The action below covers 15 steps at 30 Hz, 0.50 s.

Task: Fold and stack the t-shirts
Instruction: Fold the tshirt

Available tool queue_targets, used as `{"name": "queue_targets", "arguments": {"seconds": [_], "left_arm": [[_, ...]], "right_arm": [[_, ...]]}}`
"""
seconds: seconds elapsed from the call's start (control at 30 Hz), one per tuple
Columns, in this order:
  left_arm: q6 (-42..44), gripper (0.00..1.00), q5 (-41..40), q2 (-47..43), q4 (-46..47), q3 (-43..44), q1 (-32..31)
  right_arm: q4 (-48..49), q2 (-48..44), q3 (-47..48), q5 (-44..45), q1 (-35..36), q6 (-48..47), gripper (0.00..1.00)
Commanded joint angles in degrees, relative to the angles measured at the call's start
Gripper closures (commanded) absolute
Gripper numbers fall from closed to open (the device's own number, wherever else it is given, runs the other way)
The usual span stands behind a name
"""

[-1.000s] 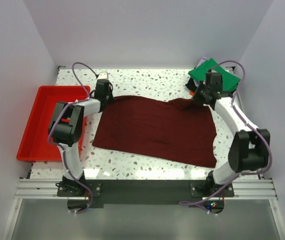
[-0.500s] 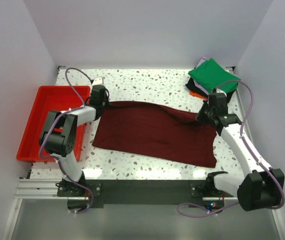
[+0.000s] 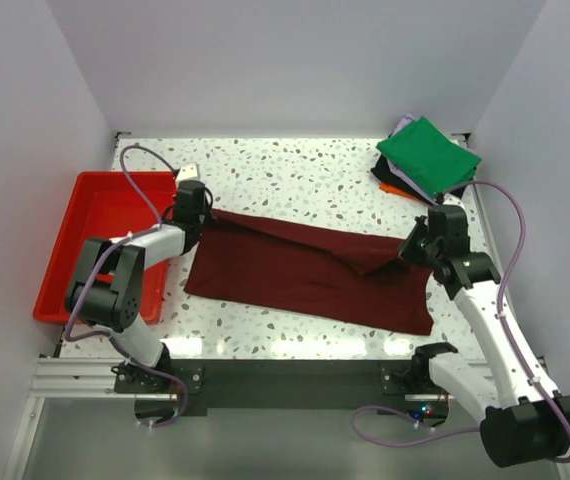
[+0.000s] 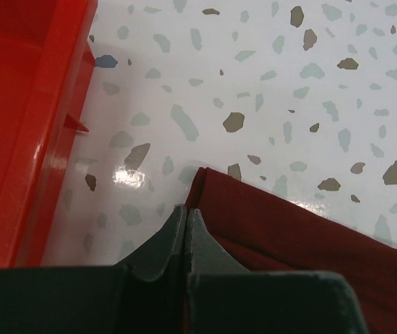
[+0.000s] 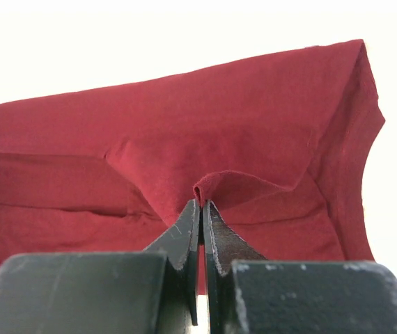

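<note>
Both arms are pulling the maroon t-shirt (image 3: 305, 280) far edge nearer than a second ago, halving it mid-table; fold half done. Stacking onto the folded stack (image 3: 427, 155), far right, is remaining. The left gripper (image 4: 187, 216) and right gripper (image 5: 200, 209) are pinching its corners.

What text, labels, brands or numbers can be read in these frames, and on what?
None: no readable text in any view.
No print, label or number shows on the maroon t-shirt, the folded green shirt, the red tray or the table.
</note>
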Motion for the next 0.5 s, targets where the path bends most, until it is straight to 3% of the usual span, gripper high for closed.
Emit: {"name": "queue_targets", "arguments": {"seconds": [0.0,0.47], "left_arm": [[-1.4,1.0,-2.2,-3.4,2.3,-1.7,0.5],[-2.5,1.0,-2.9,-7.5,1.9,-5.9,0.5]], "right_arm": [[-2.9,-2.1,-0.5,-1.1,0.5,0.7,1.0],[-5.8,-6.7,-2.3,-2.5,0.6,0.6,1.0]]}}
